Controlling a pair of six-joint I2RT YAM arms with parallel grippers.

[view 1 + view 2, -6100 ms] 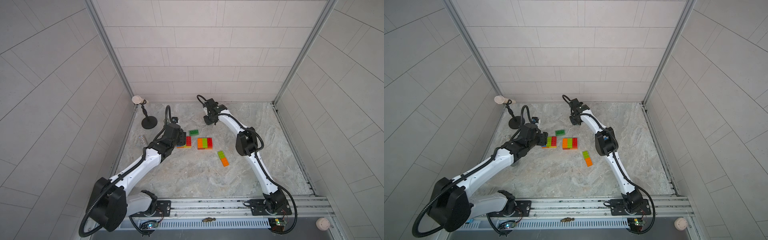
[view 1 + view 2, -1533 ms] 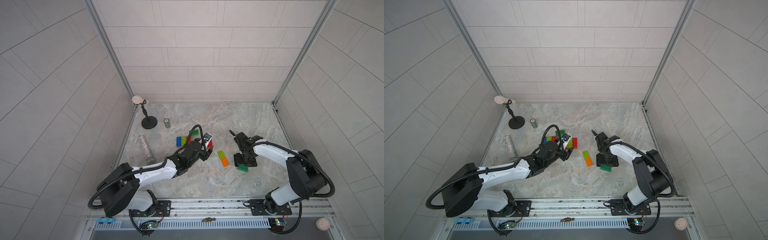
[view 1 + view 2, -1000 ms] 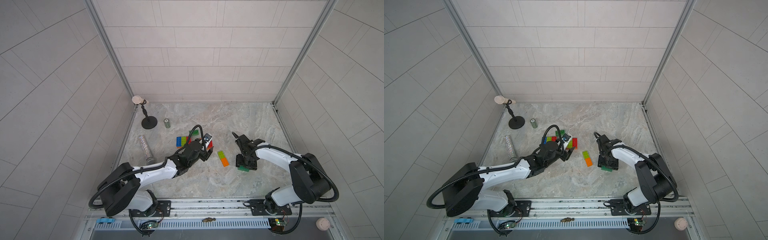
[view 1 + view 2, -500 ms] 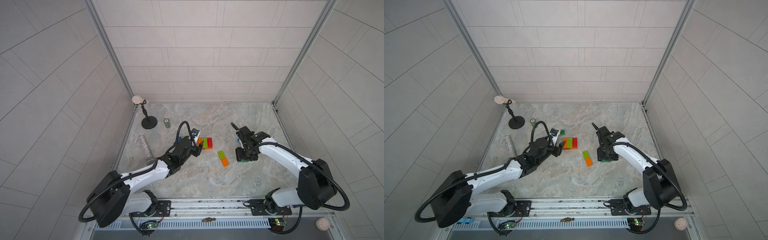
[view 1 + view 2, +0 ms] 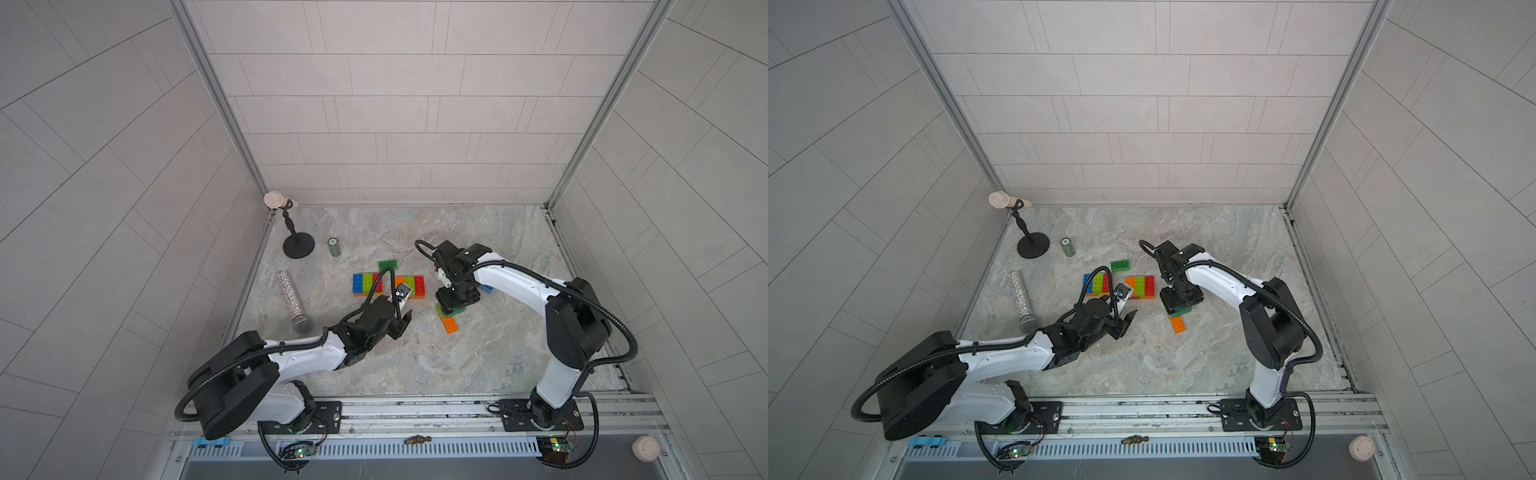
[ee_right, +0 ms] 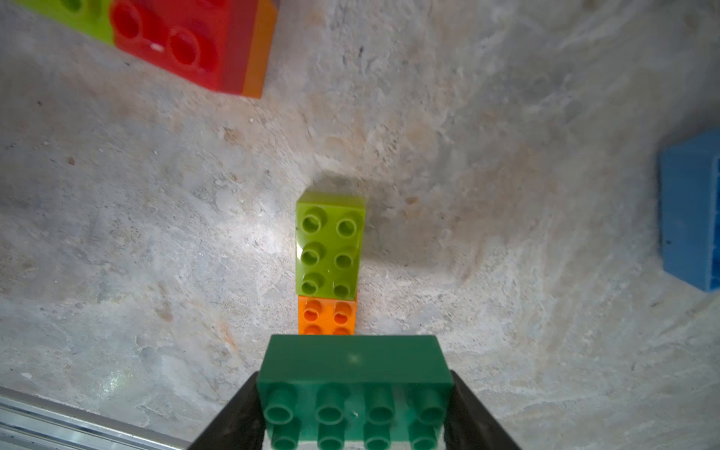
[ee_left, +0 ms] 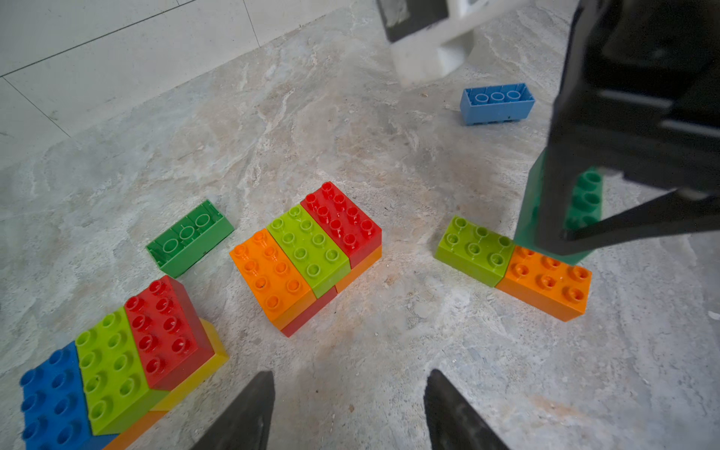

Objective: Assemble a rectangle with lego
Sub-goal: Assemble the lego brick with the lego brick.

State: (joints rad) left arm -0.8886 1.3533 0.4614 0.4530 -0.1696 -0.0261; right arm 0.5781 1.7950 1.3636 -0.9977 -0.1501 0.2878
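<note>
Your right claw (image 6: 352, 405) is clamping the dark green brick (image 6: 352, 360) along its length, one finger at each short end. In both top views it is hanging over the lime brick (image 6: 329, 245) of a lime-and-orange pair. The orange brick (image 5: 449, 324) is poking out at 6 o'clock of the claw. I cannot tell whether the green one is touching them. The orange-lime-red block (image 5: 412, 285) is lying at 10 o'clock of that claw, and the light blue brick (image 7: 496, 102) at 2 o'clock.

Your left claw (image 7: 348, 409) is standing released, gripping nothing, over bare table (image 5: 457, 374). From it, the same block is sitting at 12 o'clock and the blue-lime-red block (image 5: 365, 282) at 10 o'clock. A loose green brick (image 5: 388, 264) is lying beyond both blocks, hollow side showing.
</note>
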